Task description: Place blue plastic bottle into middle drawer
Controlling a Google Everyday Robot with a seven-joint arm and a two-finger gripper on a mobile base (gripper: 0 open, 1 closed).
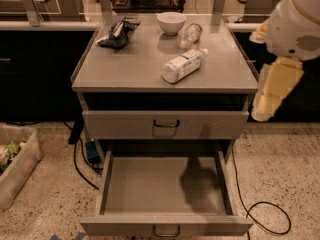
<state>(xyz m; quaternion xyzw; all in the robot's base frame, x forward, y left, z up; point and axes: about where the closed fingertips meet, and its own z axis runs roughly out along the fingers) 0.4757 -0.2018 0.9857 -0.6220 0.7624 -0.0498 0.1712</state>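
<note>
The blue plastic bottle (183,66), clear with a pale label and a white cap, lies on its side on the grey cabinet top (135,69), right of centre. The middle drawer (165,186) is pulled open below, and its flat floor is bare. The drawer above it (165,125) is closed. My gripper (265,104) hangs off the cabinet's right side, level with the top's front right corner, apart from the bottle and holding nothing that I can see.
A bare clear bottle (189,35), a white bowl (171,22) and a dark crumpled bag (116,33) sit at the back of the top. A plastic bin (15,164) stands on the floor at left. Cables (260,209) lie around the cabinet base.
</note>
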